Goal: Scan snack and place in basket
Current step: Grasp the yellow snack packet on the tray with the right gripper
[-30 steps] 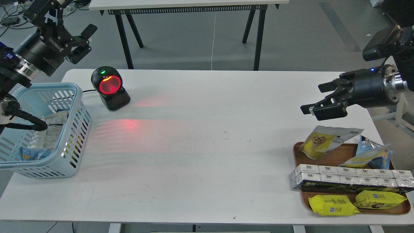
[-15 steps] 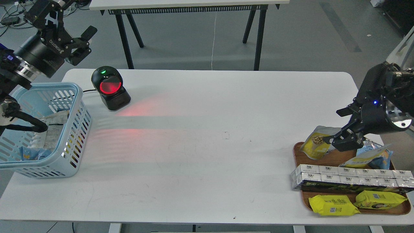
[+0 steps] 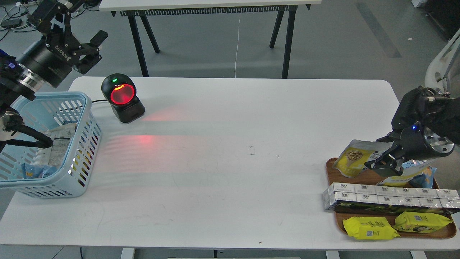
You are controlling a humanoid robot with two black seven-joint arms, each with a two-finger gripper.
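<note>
The snack (image 3: 354,157), a white-grey pouch with a yellow panel picturing nuts, leans on the far left edge of the brown wooden tray (image 3: 363,177) at the right. My right gripper (image 3: 381,151) is low over the pouch's right end, its jaws open on either side of it. The light blue basket (image 3: 85,108) stands at the table's left edge and holds some packets. My left gripper (image 3: 94,48) hangs open and empty above and behind the basket, left of the scanner.
A black barcode scanner (image 3: 122,97) with a glowing red window stands at the back left and throws red light on the table. The tray also holds a blue-and-yellow bag (image 3: 413,174), a row of white cartons (image 3: 388,196) and two bright yellow packets (image 3: 370,228).
My right gripper has come down from well above the tray to the snack's right end. The left arm has barely moved.
</note>
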